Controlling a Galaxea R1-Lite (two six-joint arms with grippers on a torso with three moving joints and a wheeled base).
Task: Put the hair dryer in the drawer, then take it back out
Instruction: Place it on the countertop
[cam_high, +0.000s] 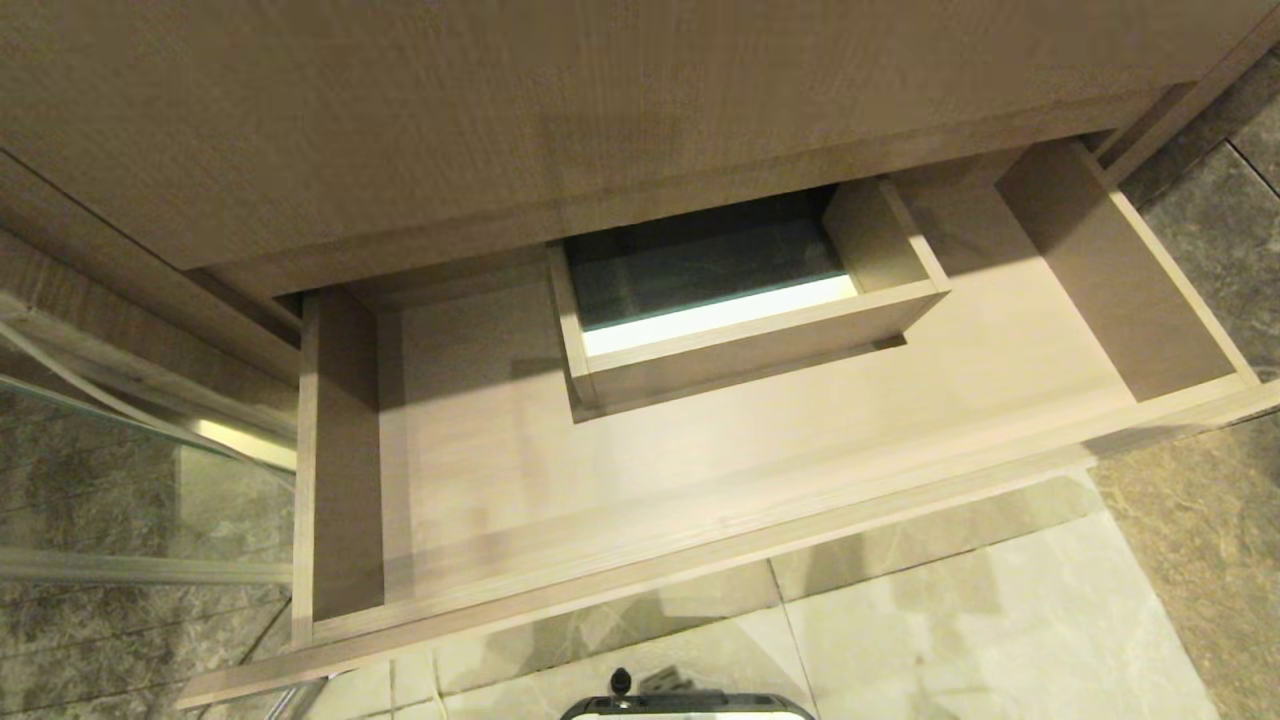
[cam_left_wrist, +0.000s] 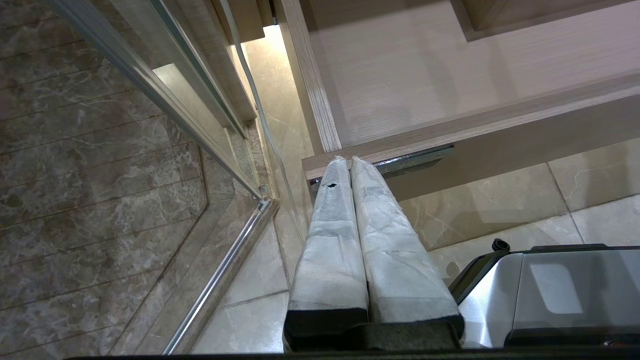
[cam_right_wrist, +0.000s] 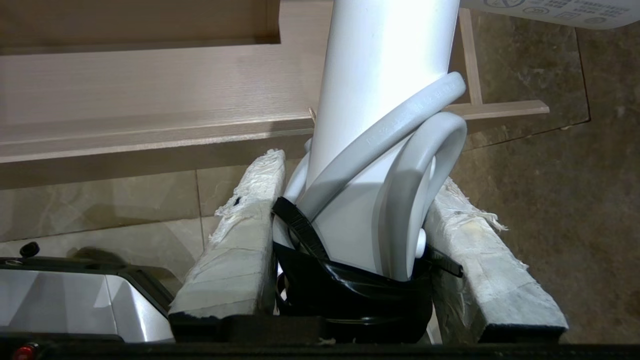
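The drawer (cam_high: 700, 560) stands pulled out, wide and shallow, and its light-wood floor around the boxed cut-out (cam_high: 740, 330) is bare. Neither arm shows in the head view. In the right wrist view my right gripper (cam_right_wrist: 357, 170) is shut on the white hair dryer (cam_right_wrist: 380, 100), its padded fingers (cam_right_wrist: 240, 240) pressing both sides near the coiled white cord (cam_right_wrist: 420, 160) and black strap (cam_right_wrist: 300, 225). The dryer hangs just outside the drawer's front edge (cam_right_wrist: 150, 135), above the floor. My left gripper (cam_left_wrist: 348, 161) is shut and holds nothing, parked low by the drawer's left front corner (cam_left_wrist: 320, 165).
A taller wood panel (cam_high: 500, 130) overhangs the back of the drawer. A glass shower door with a metal rail (cam_left_wrist: 220, 270) stands to the left. The floor is marble tile (cam_high: 1000, 620). My own base (cam_high: 690, 705) sits just before the drawer.
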